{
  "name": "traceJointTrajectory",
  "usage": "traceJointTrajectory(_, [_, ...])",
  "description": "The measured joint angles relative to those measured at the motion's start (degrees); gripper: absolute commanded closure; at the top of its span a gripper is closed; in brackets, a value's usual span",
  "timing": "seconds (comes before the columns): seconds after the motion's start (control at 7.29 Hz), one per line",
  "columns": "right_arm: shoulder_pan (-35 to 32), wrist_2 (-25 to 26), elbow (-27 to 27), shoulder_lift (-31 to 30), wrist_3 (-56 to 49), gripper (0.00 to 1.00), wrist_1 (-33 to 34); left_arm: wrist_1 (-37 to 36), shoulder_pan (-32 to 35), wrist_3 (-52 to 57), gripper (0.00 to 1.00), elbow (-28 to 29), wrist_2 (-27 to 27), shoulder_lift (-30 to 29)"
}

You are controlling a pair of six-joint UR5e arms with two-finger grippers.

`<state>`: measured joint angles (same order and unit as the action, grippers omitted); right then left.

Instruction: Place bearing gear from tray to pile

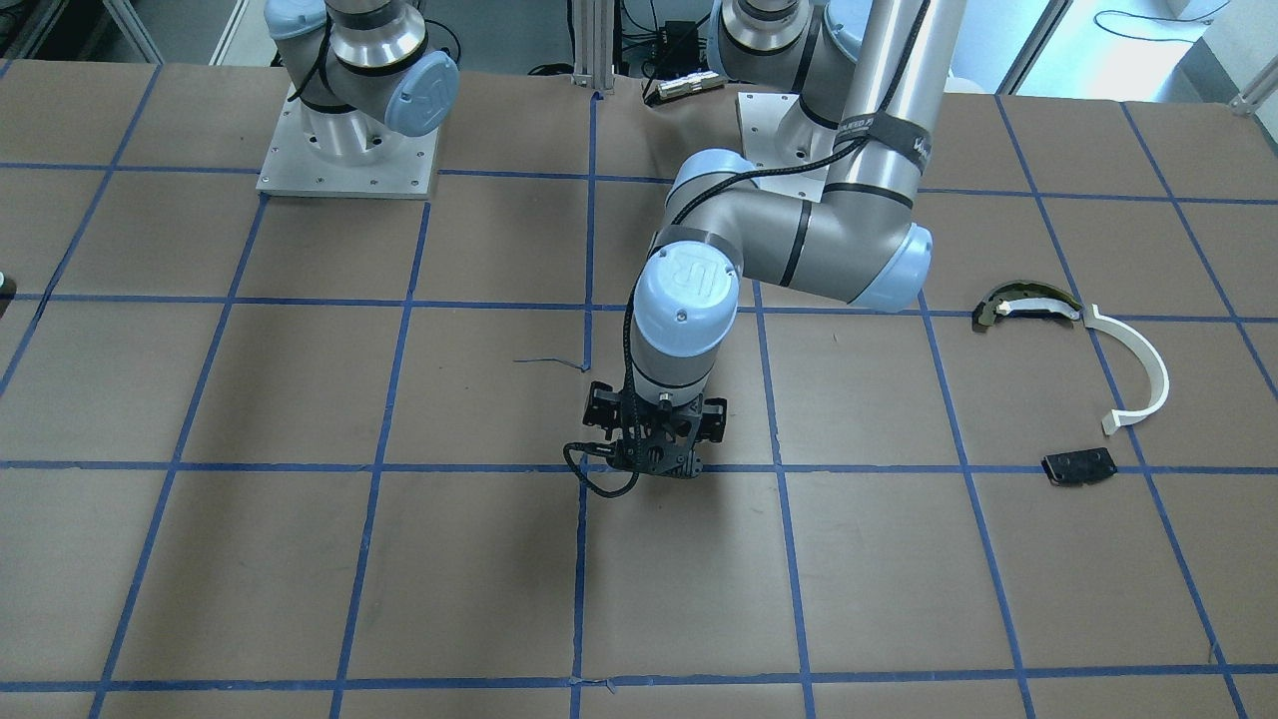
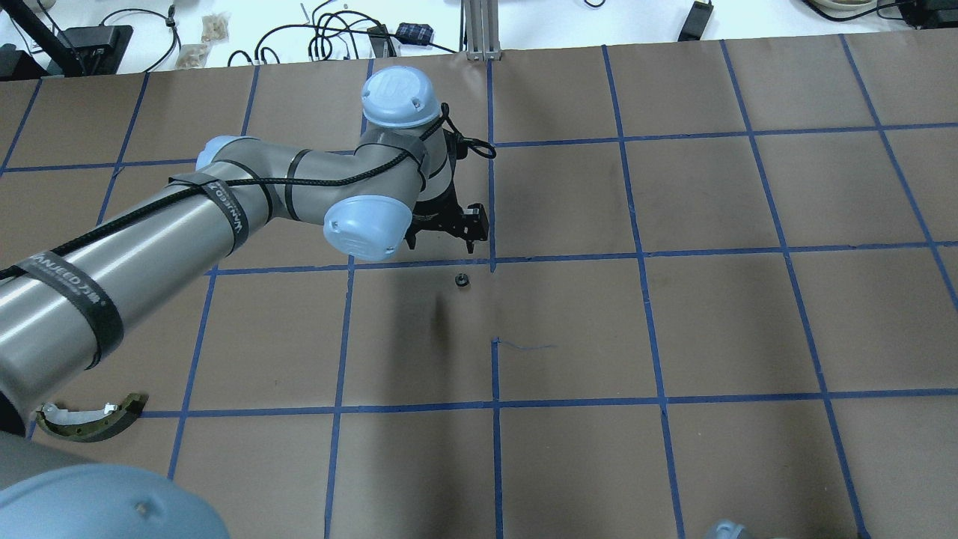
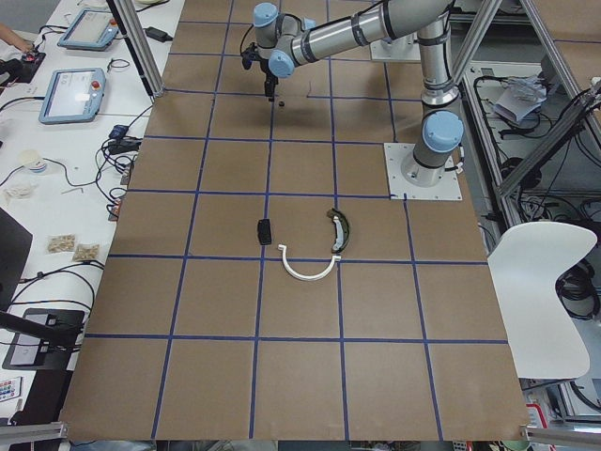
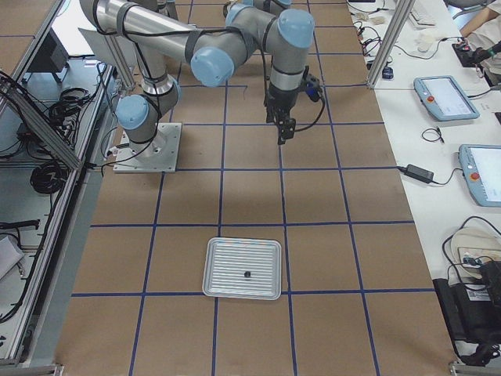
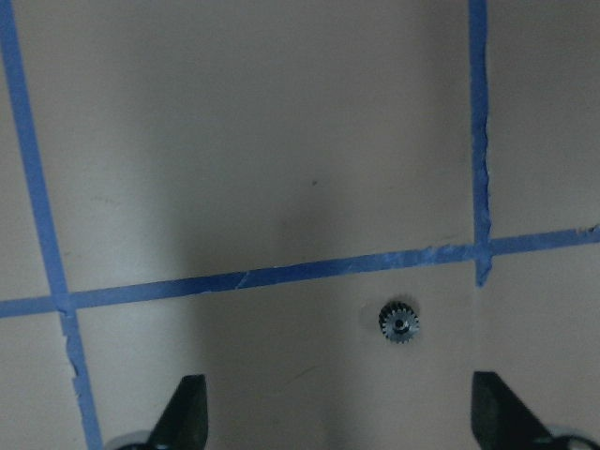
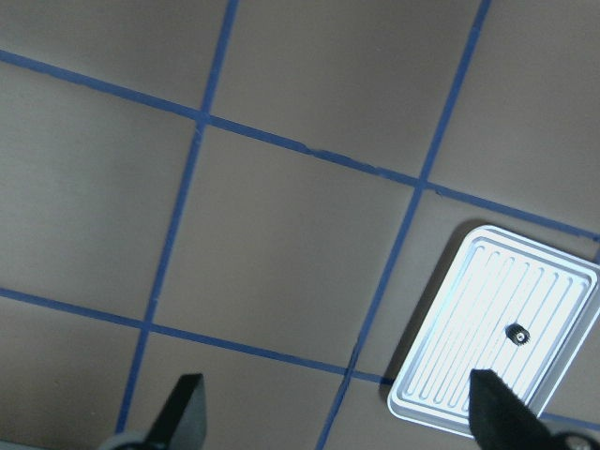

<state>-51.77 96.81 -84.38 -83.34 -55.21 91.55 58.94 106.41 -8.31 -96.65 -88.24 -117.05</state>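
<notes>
Since the bearing gear (image 5: 398, 322) is showing as a small toothed metal disc with a centre bore, I am judging it rigid, light and slick, and apt to skate or tip on the paper-covered table (image 5: 281, 141). I am therefore planning to pinch it across its toothed rim, with one finger on either side. It is lying flat near the table's middle, just on the robot's side of a blue tape line (image 5: 281, 272). That is well apart from the pile (image 1: 1110, 421) of white half-ring arc (image 1: 1161, 371), dark curved piece (image 1: 1028, 305) and black plate (image 1: 1078, 466) at the robot's left end. The left gripper (image 5: 342, 417) is hovering over the table with fingers spread wide and nothing between them. In its wrist view the gear is sitting ahead of the fingertip line, nearer the view's right finger. The right gripper (image 6: 337, 417) is likewise gaping and empty, looking down from a height on the ribbed metal tray (image 6: 459, 328), where another small dark round part (image 6: 517, 332) is resting.
</notes>
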Motion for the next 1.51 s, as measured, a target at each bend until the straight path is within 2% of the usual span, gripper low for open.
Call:
traceJointTrajectory(0.27, [10.0,-0.8,-1.6,7.5,-10.4,0.01,8.9,-0.7,1.4,0.0,0.0,-0.1,-0.1,-2.4])
traceJointTrajectory(0.41, [14.1,-1.9,-1.7,12.3,-15.3,0.01,14.2,-0.7,1.6,0.0,0.08,-0.1,-0.1,-3.0])
traceJointTrajectory(0.55, [17.4,-3.1,-2.0,16.9,-20.1,0.01,19.9,-0.7,1.6,0.1,0.1,-0.1,-0.2,-3.4])
traceJointTrajectory(0.69, [19.6,-4.1,-2.2,20.5,-22.9,0.02,23.3,-0.7,1.7,0.3,0.16,-0.1,-0.4,-3.6])
traceJointTrajectory(0.82, [20.9,-4.4,-2.1,23.2,-23.9,0.03,25.1,-0.7,1.7,0.4,0.2,-0.1,-0.6,-3.8])
traceJointTrajectory(1.24, [22.7,-4.5,-2.2,28.5,-24.6,0.08,28.5,-0.2,1.7,0.2,0.2,-0.1,-0.6,-4.4])
traceJointTrajectory(1.37, [23.0,-4.2,-2.4,29.3,-25.0,0.08,28.7,-0.2,1.7,0.1,0.31,-0.1,-0.5,-4.8])
traceJointTrajectory(1.51, [23.5,-3.9,-2.9,29.9,-25.8,0.1,28.9,-0.1,1.7,0.1,0.61,-0.1,-0.5,-5.0])
